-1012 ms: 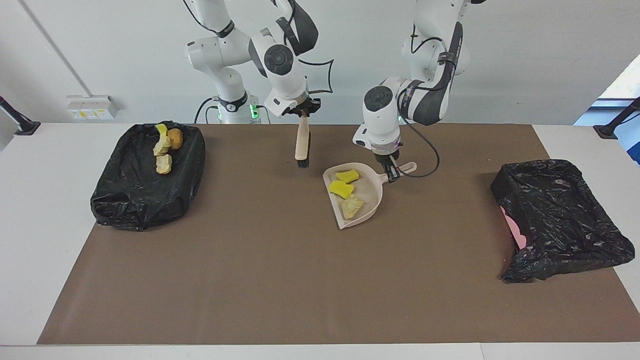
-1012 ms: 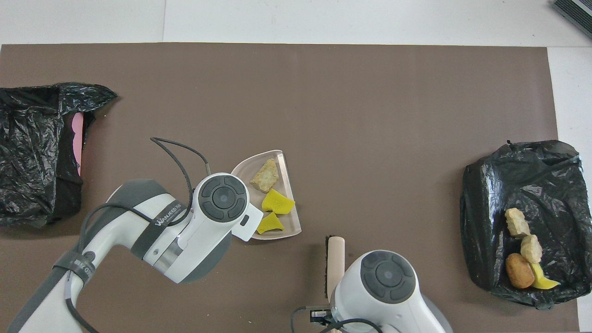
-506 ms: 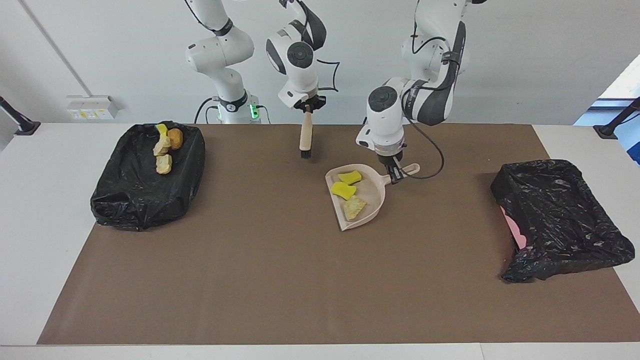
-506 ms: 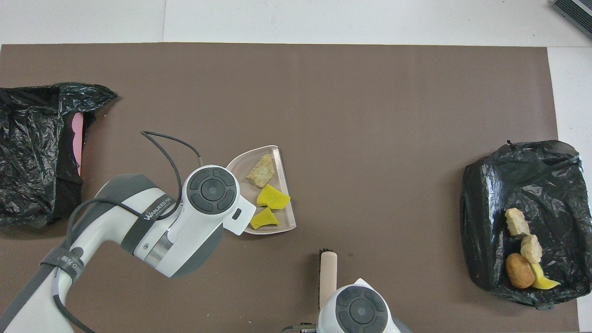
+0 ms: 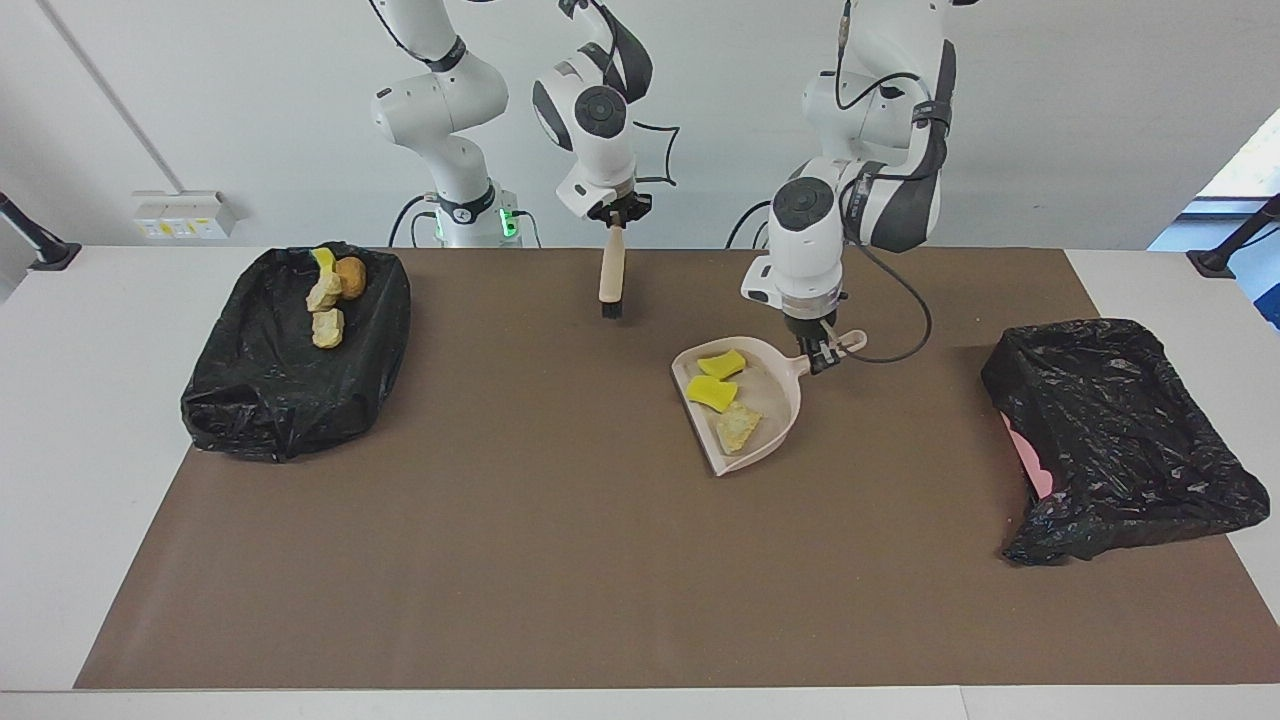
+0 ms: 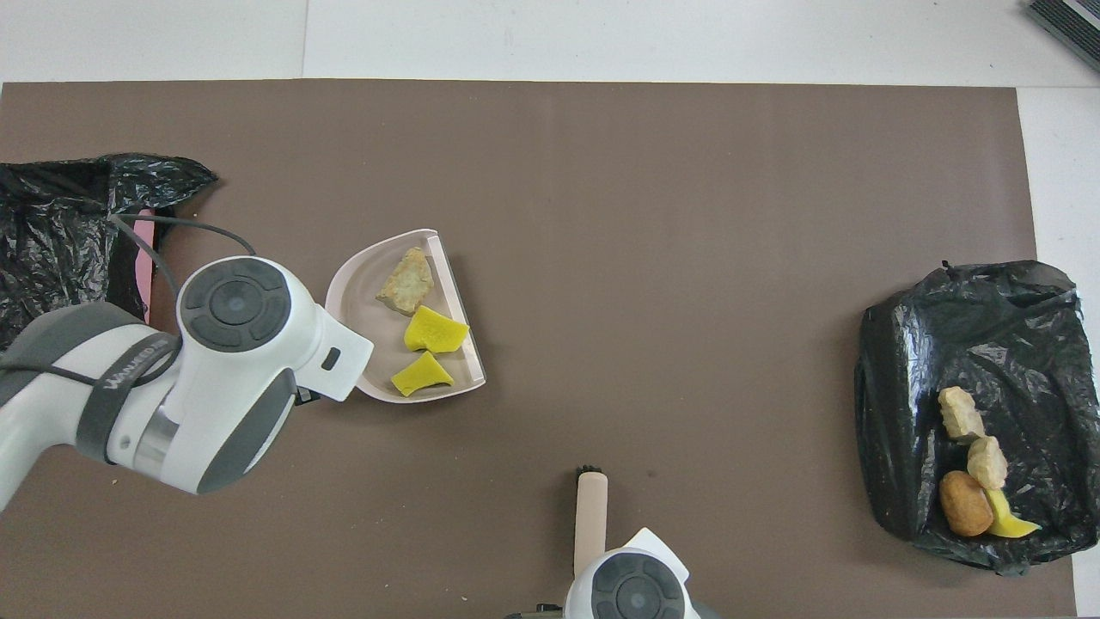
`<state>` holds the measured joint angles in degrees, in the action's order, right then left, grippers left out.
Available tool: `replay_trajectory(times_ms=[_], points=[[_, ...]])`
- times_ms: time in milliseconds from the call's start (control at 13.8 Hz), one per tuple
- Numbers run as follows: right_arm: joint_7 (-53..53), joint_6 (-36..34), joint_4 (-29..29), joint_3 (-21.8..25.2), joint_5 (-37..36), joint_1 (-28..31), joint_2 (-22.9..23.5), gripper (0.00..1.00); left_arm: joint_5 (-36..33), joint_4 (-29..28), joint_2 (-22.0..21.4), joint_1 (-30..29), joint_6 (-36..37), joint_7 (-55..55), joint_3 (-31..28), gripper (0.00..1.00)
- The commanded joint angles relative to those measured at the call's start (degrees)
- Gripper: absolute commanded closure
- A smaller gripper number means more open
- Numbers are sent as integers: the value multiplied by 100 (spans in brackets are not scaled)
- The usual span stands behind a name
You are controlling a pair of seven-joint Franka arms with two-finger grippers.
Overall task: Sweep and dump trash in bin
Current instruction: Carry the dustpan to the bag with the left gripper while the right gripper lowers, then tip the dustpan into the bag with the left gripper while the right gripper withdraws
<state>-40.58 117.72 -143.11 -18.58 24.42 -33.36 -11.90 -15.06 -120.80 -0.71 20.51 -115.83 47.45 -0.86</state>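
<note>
Dustpan [image 5: 757,400] clamped by its handle in left gripper [image 5: 822,352], three trash chunks [image 5: 712,391] inside, raised over mat. Keep level, carry to bin [image 5: 1110,430] at left arm's end, tip there. Right gripper [image 5: 615,212] clamped on brush [image 5: 611,275], waiting. Handle grip hidden overhead; shown only facing.

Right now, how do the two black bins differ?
The bin at the right arm's end holds four trash chunks; the bin at the left arm's end shows none. That second bin shows a pink patch at its edge; the first does not. Both are lined with crinkled black plastic.
</note>
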Motion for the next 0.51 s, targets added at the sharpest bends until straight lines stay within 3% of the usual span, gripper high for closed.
replay_trajectory(times_ms=[0, 434], points=[[-170, 164, 2, 13, -261, -110, 162, 100, -76, 82, -342, -659, 148, 396, 60, 100], [-108, 207, -112, 4, -631, -136, 188, 100, -15, 804, -413, -2092, 781, 431, 16, 100]])
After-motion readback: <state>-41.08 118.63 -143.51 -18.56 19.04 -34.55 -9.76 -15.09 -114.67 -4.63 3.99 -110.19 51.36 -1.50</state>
